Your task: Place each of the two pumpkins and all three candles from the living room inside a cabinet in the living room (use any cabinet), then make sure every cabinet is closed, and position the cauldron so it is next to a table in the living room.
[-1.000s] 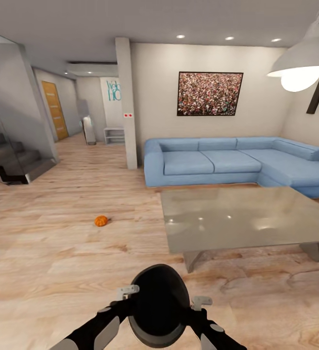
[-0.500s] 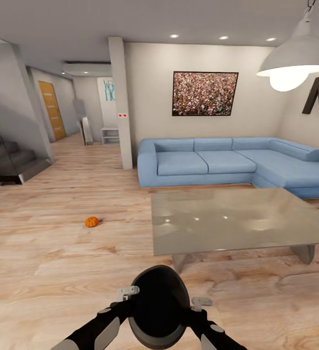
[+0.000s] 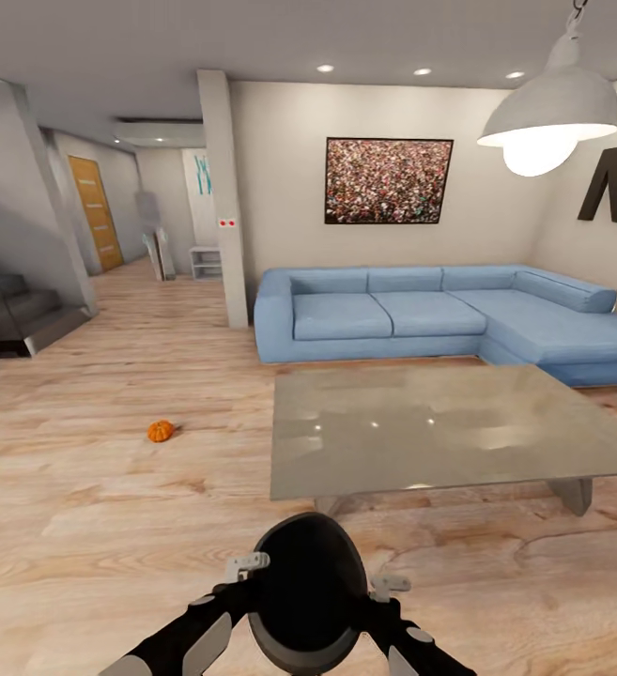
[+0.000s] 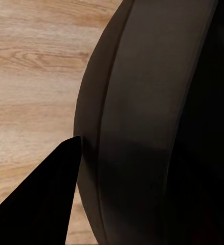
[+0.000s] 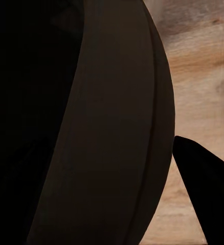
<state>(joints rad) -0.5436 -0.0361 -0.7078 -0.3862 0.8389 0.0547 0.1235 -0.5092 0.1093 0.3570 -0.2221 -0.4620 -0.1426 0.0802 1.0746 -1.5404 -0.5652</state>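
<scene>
The black cauldron (image 3: 308, 590) hangs low in front of me in the head view, carried between both arms. My left gripper (image 3: 244, 566) is shut on its left rim and my right gripper (image 3: 390, 586) on its right rim. The left wrist view has the cauldron's dark wall (image 4: 153, 127) beside one black finger (image 4: 40, 209); the right wrist view has the same wall (image 5: 112, 127) and a finger (image 5: 209, 189). One orange pumpkin (image 3: 161, 431) lies on the wooden floor, ahead and to the left. The glossy grey table (image 3: 421, 422) stands just ahead on the right.
A blue corner sofa (image 3: 393, 314) runs behind the table along the far wall. A white pillar (image 3: 219, 197) stands left of the sofa, with a hallway behind it. Stairs (image 3: 17, 314) rise at the far left. A pendant lamp (image 3: 547, 113) hangs at upper right.
The whole head view has shifted: pumpkin, table and sofa slid left in the picture as the camera moved. The cauldron and both arms keep the same place in the view.
</scene>
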